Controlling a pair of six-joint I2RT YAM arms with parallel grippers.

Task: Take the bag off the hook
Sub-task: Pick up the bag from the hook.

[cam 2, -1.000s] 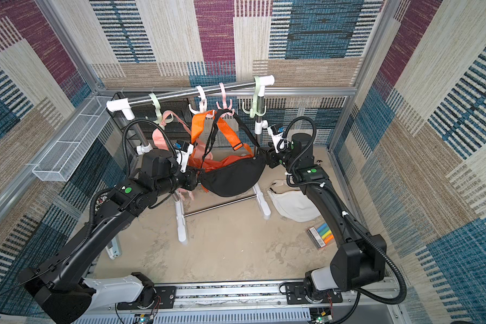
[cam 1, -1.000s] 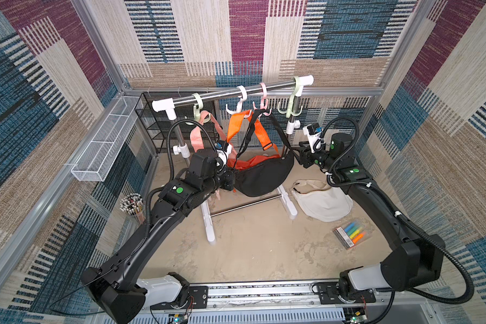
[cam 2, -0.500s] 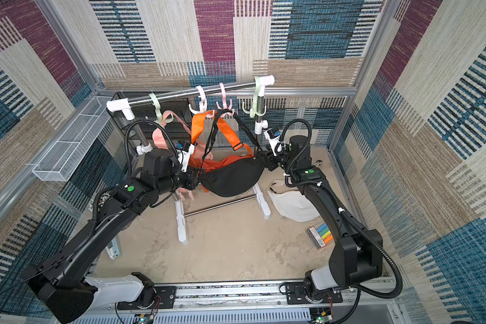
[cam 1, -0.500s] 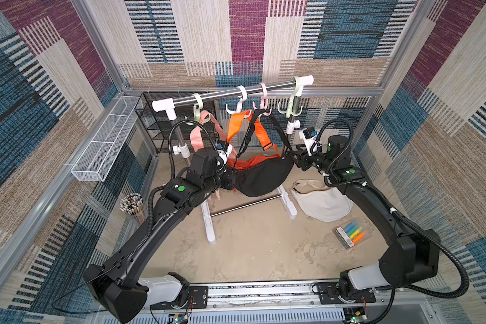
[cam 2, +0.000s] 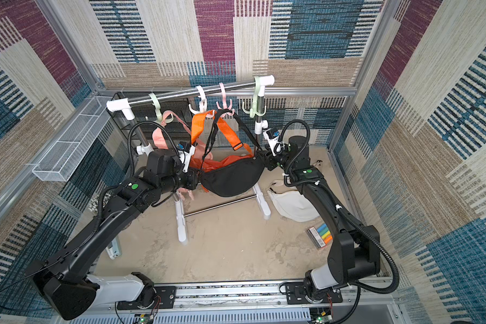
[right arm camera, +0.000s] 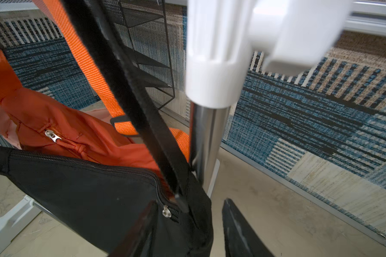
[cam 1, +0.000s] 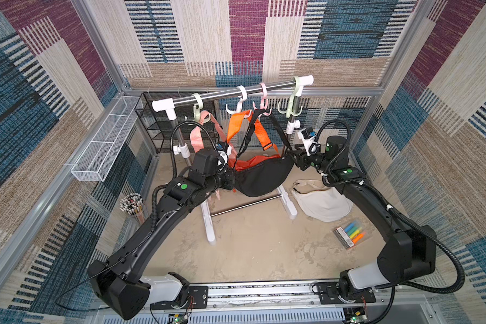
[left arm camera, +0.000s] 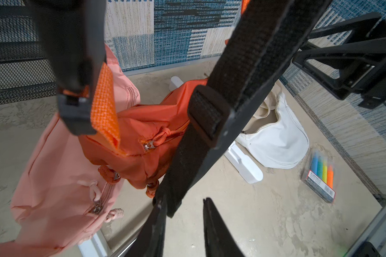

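Bracketing the black bag (cam 1: 261,176), mid-frame, strap looped on pink hook (cam 1: 263,92): left gripper (left arm camera: 183,202) and right gripper (right arm camera: 188,201) both spread at its ends, neither pinching. Next likely: clamp, lift strap clear.

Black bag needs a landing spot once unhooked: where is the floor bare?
Bare: the floor between the rack feet and the front mounting rail. Crowded: white bag and marker pack at right, pencil cup at left, pink bag and orange bag hanging under the bar.
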